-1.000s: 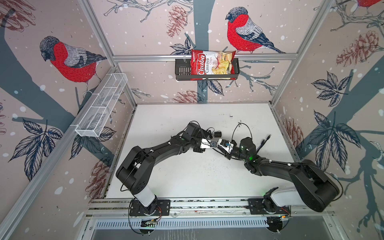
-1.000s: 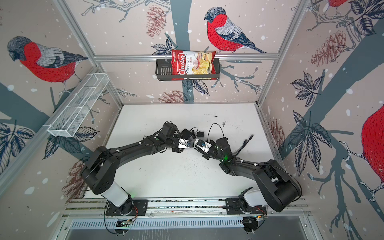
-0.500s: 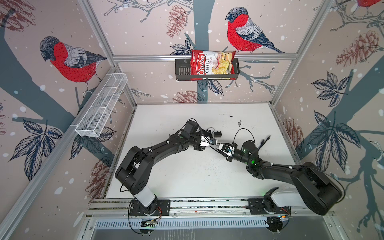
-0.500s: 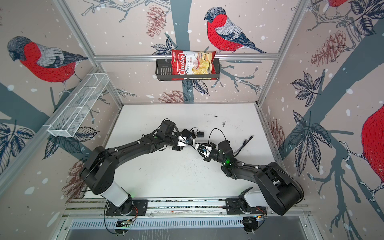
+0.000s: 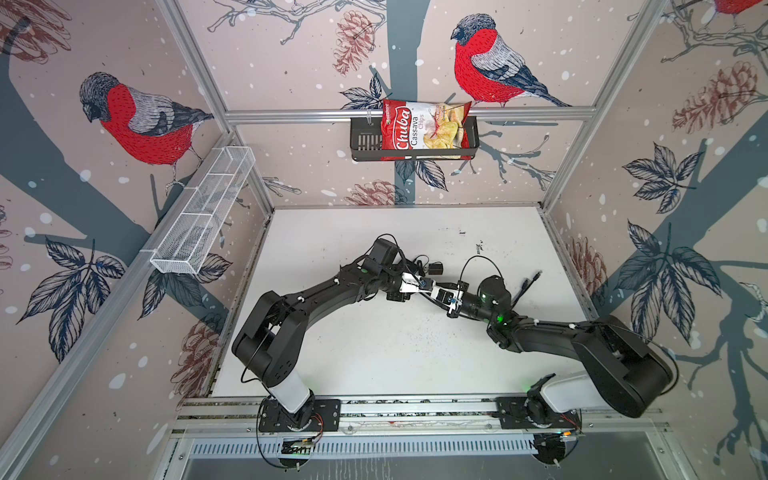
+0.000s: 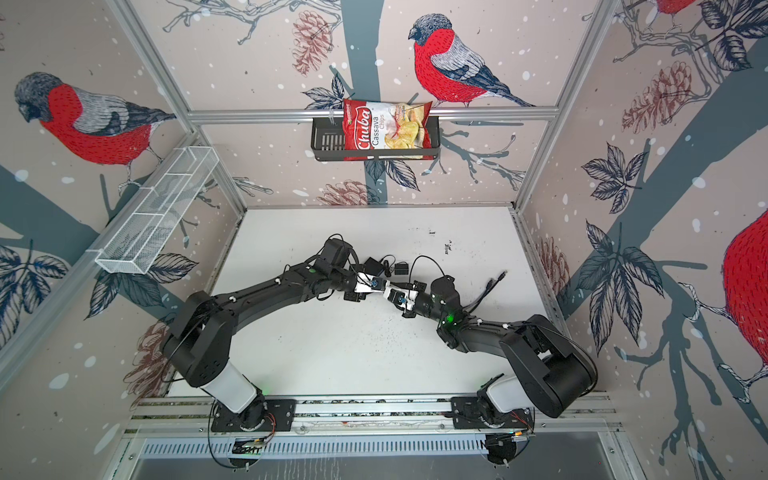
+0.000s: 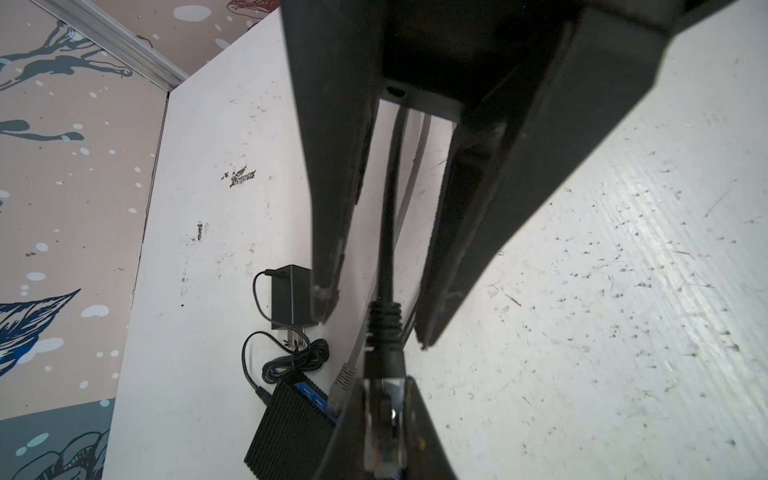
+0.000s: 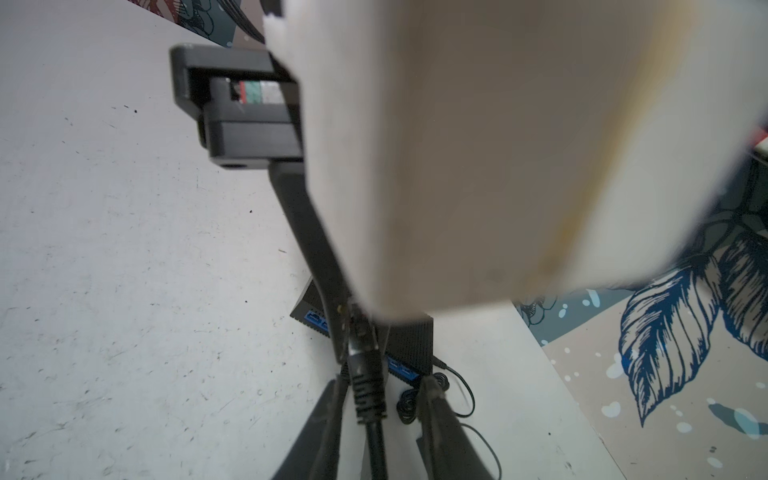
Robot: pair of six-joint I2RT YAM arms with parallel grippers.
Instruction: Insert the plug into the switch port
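Note:
My left gripper [image 7: 384,386] is shut on the clear plug [image 7: 384,424] of a black cable [image 7: 388,232]. My right gripper [image 7: 376,320] faces it tip to tip, open, with its fingers [image 7: 328,291] either side of the cable's ribbed boot [image 8: 368,390] and a gap on both sides. In both top views the left gripper [image 5: 428,286] [image 6: 384,286] and right gripper [image 5: 436,291] [image 6: 390,291] meet above mid-table. The switch [image 7: 291,432] [image 8: 409,336], a ribbed black box with blue ports, lies on the table just beyond the plug. A grey plug [image 7: 345,378] sits in one port.
A small black adapter [image 7: 291,297] [image 5: 435,268] and its coiled cord [image 7: 297,361] lie beside the switch. The cable's other end [image 5: 536,275] rests on the table at the right. A wire basket [image 5: 199,216] and a rack holding a chips bag [image 5: 424,126] hang on the walls.
Both grippers stay tip to tip at mid-table with the same openings. The right wrist has shifted slightly, and the cable loop above it has changed shape.

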